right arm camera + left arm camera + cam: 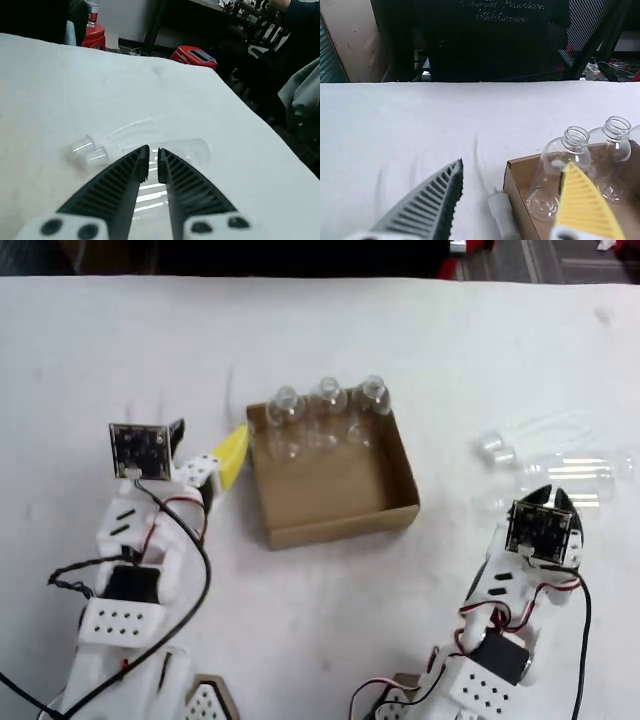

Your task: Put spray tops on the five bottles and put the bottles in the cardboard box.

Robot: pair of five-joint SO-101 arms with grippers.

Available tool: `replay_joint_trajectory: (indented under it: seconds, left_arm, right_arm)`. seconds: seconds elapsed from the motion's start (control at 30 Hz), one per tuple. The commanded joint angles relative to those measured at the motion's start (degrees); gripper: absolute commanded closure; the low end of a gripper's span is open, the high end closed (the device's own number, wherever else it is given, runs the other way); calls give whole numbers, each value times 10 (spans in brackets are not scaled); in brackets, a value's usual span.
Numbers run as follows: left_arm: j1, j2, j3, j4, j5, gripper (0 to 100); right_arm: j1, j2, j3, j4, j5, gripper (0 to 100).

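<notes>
- Covering your whole workspace, the white table (330,330) carries everything.
- Your cardboard box (340,502) sits mid-table, between the two arms.
- Your left gripper (512,167) hangs just beside the box's left wall, its jaws spread wide and holding nothing.
- Your right gripper (152,151) is pinched nearly together and empty.
- Three upright bottles (325,410) stand along the box's far wall, necks open.
- Two loose bottles (560,470) lie on the table at the right gripper's tips.

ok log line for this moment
left gripper open beside cardboard box | three bottles upright inside, necks bare | right gripper shut by two lying bottles
</notes>
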Motion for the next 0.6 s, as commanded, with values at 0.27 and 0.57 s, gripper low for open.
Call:
replay_joint_trajectory:
  seconds: [0.27,0.57]
  left_arm:
    - [-1,-18,-4,-14,-5,707]
    - [-1,-18,-4,-14,-5,707]
  right_arm:
    - [8,-1,6,-58,5,981]
    - [34,4,-178,87,7,980]
